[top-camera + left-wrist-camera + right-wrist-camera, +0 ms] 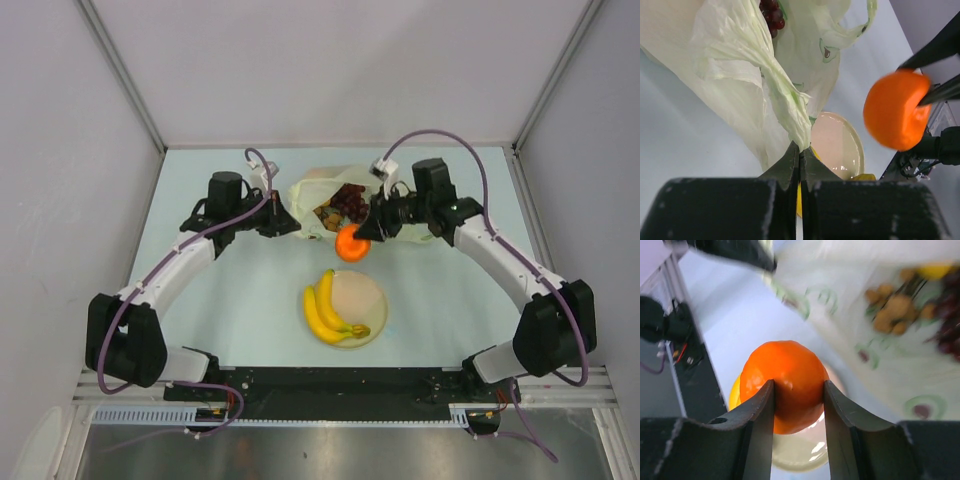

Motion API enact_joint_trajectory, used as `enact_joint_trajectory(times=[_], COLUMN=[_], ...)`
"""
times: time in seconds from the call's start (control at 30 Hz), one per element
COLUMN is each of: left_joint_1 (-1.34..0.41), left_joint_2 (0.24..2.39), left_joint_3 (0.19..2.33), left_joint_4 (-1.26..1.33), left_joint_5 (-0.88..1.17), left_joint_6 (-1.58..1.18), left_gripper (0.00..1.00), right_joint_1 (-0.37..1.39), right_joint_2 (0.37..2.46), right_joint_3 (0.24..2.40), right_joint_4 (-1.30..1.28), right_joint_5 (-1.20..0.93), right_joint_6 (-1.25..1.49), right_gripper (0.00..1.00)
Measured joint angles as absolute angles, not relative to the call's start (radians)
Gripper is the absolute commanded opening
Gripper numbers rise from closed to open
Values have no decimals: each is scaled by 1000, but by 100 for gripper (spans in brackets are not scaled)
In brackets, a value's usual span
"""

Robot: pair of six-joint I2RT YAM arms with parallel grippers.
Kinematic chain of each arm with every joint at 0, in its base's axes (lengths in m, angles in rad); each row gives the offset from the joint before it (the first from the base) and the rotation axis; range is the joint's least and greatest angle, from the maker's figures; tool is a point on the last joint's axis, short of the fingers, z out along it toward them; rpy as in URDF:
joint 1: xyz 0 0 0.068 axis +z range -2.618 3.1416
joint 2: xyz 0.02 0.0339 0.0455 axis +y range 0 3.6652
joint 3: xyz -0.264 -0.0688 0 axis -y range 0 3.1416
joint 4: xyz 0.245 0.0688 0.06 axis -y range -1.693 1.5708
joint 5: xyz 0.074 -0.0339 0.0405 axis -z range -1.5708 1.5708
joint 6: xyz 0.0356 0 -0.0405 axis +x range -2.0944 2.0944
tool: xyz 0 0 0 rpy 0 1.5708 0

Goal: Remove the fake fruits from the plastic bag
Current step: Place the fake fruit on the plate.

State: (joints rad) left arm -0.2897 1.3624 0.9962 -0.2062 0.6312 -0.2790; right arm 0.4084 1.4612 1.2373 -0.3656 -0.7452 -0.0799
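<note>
The pale yellow-green plastic bag lies at the back middle of the table with dark grapes and brown bits showing in its mouth. My left gripper is shut on the bag's left edge. My right gripper is shut on an orange, held above the table just in front of the bag. The orange sits between both fingers. Yellow bananas lie on the left side of the cream plate.
The cream plate sits in front of the bag, near the table's middle. White walls stand on three sides. The arm bases and a black rail run along the near edge.
</note>
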Motion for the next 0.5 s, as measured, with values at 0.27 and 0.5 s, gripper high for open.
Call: enact_joint_trajectory(times=[0.27, 0.5], left_joint_1=[-305, -307], left_joint_2=[1362, 1354], left_joint_3=[1005, 1005], left_joint_4=[-216, -223], left_joint_5=[631, 629], left_joint_6=[-270, -259], left_gripper=[2, 3], right_joint_1=[431, 430], right_joint_2=[1442, 1485], right_joint_3=[979, 914], right_joint_4=[-401, -292], right_joint_5=[-784, -779], right_joint_6=[-37, 84], right_gripper=[30, 33])
